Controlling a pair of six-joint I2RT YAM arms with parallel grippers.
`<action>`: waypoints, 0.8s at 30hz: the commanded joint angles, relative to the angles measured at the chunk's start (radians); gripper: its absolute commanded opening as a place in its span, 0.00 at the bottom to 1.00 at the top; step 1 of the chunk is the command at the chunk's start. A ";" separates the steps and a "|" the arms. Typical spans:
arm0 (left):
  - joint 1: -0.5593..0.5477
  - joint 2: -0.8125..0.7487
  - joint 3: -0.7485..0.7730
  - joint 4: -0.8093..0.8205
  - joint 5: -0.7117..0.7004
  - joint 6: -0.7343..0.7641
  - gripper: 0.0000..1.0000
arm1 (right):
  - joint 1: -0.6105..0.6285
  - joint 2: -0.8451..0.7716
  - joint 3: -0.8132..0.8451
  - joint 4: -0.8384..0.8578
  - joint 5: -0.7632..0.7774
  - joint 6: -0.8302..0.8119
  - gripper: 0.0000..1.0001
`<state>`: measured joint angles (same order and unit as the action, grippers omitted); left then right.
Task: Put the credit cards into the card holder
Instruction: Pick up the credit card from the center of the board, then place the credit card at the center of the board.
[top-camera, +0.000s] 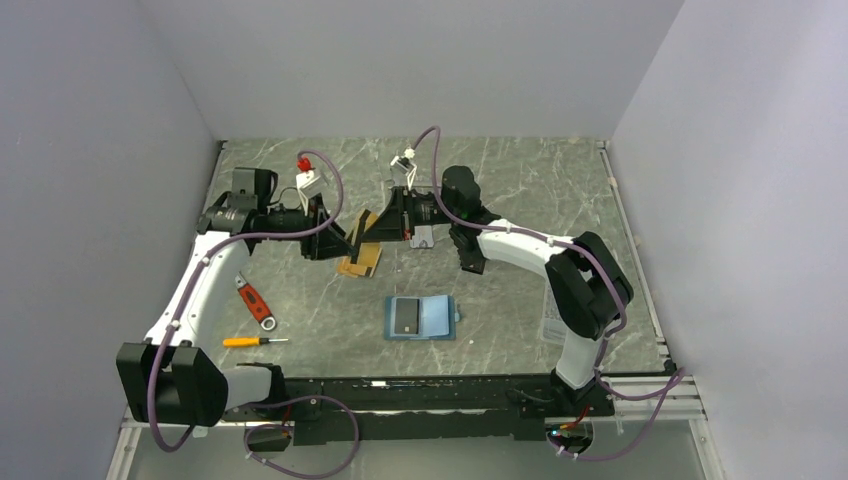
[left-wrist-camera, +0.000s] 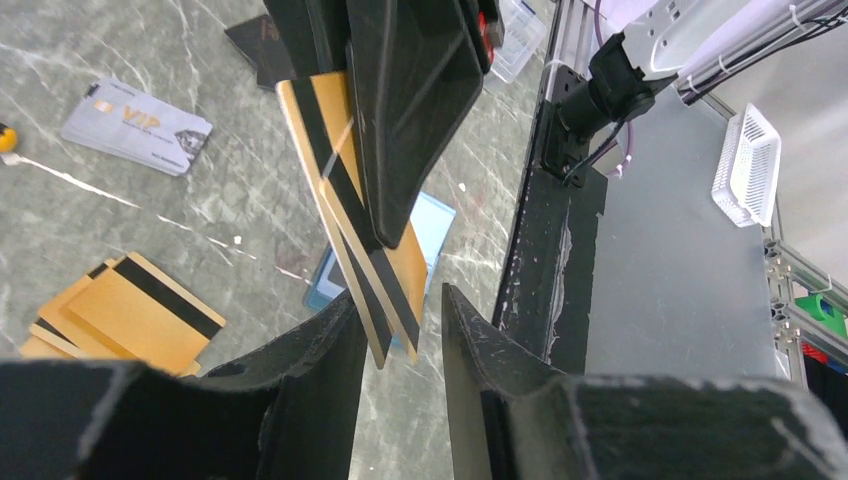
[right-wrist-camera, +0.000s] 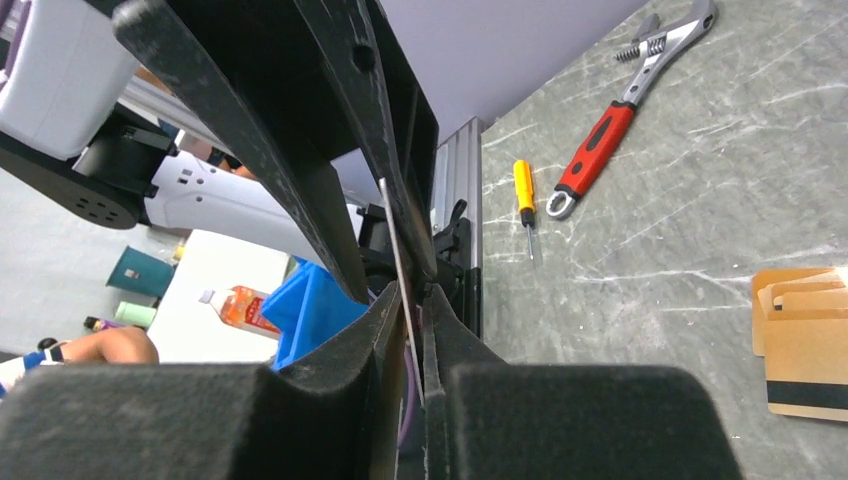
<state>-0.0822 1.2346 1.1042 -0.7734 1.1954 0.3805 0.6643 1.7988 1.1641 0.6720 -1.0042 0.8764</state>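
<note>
Lying nearest the arm bases, a yellow-handled screwdriver (top-camera: 255, 341) rests on the marble-patterned table (top-camera: 520, 200), and a red-handled wrench (top-camera: 255, 302) sits just beyond it on the left side. Right of these, near the table's middle, the card holder (top-camera: 438, 318) is opened flat with its pale blue pockets up. A dark card (top-camera: 405, 315) lies on its left half; whether it is tucked into a pocket cannot be told. Farther back, a loose pile (top-camera: 358, 264) of orange-gold cards with black stripes lies fanned on the table, apart from the holder.

Above that pile the two arms meet tip to tip. The right gripper (right-wrist-camera: 412, 295) is narrow, pinched on two orange-gold credit cards (left-wrist-camera: 330, 140) that hang tilted in the air, clear of the table. The left gripper (left-wrist-camera: 400, 298) has its fingers (left-wrist-camera: 310, 370) partly apart on either side of the cards' lower edge. A gap shows on one side, so it is not clamping them.

Beyond the grippers, a grey VIP card (left-wrist-camera: 138, 127) lies flat on the table.
</note>
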 joint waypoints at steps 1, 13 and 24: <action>0.008 -0.007 0.078 0.003 0.142 0.011 0.37 | 0.004 -0.028 -0.009 -0.037 0.036 -0.063 0.14; 0.024 -0.009 0.084 -0.012 0.105 0.031 0.09 | 0.011 -0.018 -0.014 -0.002 0.017 -0.027 0.12; 0.075 0.022 0.138 -0.102 0.148 0.121 0.03 | 0.011 -0.030 -0.041 -0.017 -0.021 -0.042 0.11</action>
<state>-0.0330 1.2816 1.1797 -0.8639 1.2392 0.4397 0.6865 1.7931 1.1511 0.6830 -1.0180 0.8532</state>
